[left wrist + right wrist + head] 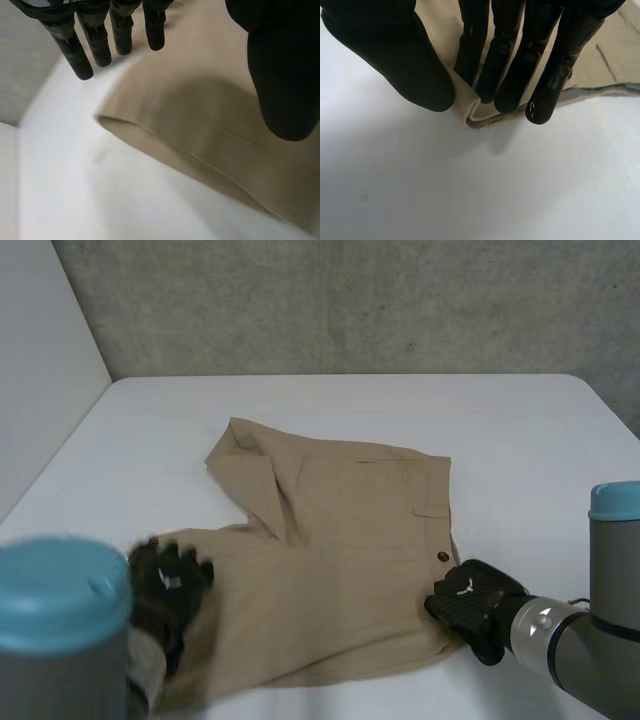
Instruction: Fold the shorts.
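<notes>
We lose the near-left end of the shorts (340, 550) behind the left arm's light-blue cap (60, 595) in the head view, and the right hand (475, 602) covers the waistband corner it sits on. The left hand (168, 590) hangs over the left leg's hem. Its wrist view shows fingers (70, 45) straight and the thumb out over the cloth with nothing pinched, so it's relaxed and open. We can't tell if any of it touches the fabric. The right hand is at the waistband's near end, just past the dark button (442, 557). In its wrist view the thumb (395, 55) and straight fingers squeeze a small raised fold of the edge between them, so it's gripping the shorts. The shorts lie mid-way across the white table (350, 410). They are tan woven cloth, mostly flat, with the far leg creased along a fold and the hem a thick doubled band.
</notes>
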`<state>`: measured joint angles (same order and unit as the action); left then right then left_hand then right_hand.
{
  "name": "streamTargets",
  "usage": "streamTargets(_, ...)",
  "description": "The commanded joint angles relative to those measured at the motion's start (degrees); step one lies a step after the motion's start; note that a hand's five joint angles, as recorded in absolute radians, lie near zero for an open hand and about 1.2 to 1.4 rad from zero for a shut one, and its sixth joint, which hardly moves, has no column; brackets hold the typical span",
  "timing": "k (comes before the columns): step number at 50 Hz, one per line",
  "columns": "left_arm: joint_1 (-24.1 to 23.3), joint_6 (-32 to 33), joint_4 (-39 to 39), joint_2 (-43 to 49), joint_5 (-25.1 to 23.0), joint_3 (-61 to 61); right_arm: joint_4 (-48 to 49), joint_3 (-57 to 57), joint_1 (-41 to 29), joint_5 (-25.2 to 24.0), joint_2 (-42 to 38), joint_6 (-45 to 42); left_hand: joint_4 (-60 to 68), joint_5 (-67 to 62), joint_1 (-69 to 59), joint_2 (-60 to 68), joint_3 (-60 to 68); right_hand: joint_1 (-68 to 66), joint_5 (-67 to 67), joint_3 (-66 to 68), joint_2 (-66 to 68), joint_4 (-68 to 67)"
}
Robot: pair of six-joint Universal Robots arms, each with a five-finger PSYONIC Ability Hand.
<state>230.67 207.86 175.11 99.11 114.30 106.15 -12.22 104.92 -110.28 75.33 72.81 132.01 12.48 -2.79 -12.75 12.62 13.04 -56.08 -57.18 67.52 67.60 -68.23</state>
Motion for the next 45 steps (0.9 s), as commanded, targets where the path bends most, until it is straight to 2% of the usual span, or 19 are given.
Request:
streamTargets(1, 12.8, 3.0, 10.0, -0.3, -15.1, -6.8, 4.2, 0.6, -0.3, -0.7, -0.1, 1.1, 1.4, -1.1, -1.2, 1.3, 0.9, -23.9, -12.8, 12.5, 12.4, -11.8)
streamTargets(3, 15.0, 3.1, 12.4, 0.3, -20.1, -8.1, 4.5, 0.9, -0.3, -0.8, -0.1, 1.1, 2.9, -2.6, -2.7, 2.8, 2.4, -23.9, -12.8, 12.5, 12.4, -11.8)
streamTargets(4, 17.2, 2.8, 14.9, 1.9, -24.8, -9.4, 4.8, 1.2, -0.4, -0.9, -0.1, 1.1, 3.6, -3.3, -3.3, 3.5, 3.1, -23.9, -12.8, 12.5, 12.4, -11.8)
streamTargets(8, 20.5, 2.5, 18.6, 8.6, -33.9, -14.3, 6.0, 1.7, -0.4, -0.9, -0.2, 1.1, 8.3, -8.0, -8.0, 8.2, 7.8, -23.9, -12.8, 12.5, 12.4, -11.8)
streamTargets(12, 21.1, 2.0, 18.3, 15.7, -37.5, -21.0, 7.0, 2.1, -0.3, -0.9, -0.3, 1.1, 10.7, -10.4, -10.4, 10.5, 10.1, -23.9, -12.8, 12.5, 12.4, -11.8)
streamTargets(18, 21.2, 1.5, 17.6, 26.1, -40.4, -31.5, 7.9, 2.1, -0.2, -0.9, -0.5, 1.1, 17.9, -17.6, -17.6, 17.8, 17.4, -23.9, -12.8, 12.5, 12.4, -11.8)
streamTargets(27, 20.5, 1.9, 5.8, 40.8, -43.5, -51.5, 8.9, 2.1, -0.2, -0.9, -1.0, 2.4, 21.1, -20.8, -20.8, 21.0, 20.6, -23.9, -12.8, 12.5, 12.4, -11.8)
streamTargets(36, 20.4, 3.1, 3.0, 47.4, -43.3, -59.5, 9.1, 2.2, -0.2, -0.8, -1.7, 2.4, 23.6, -23.3, -23.4, 23.5, 23.1, -23.9, -12.8, 12.5, 12.4, -11.8)
streamTargets(43, 20.6, 5.7, 2.3, 48.6, -41.2, -60.8, 9.6, 2.1, -0.1, -0.8, -1.9, 2.4, 52.0, -51.7, -51.7, 51.9, 51.5, -23.9, -12.8, 12.5, 12.4, -11.8)
streamTargets(45, 20.5, 6.9, 1.7, 48.6, -40.8, -60.5, 9.7, 2.1, -0.1, -0.9, -2.1, 2.4, 55.4, -55.1, -55.1, 55.3, 54.9, -23.9, -12.8, 12.5, 12.4, -11.8)
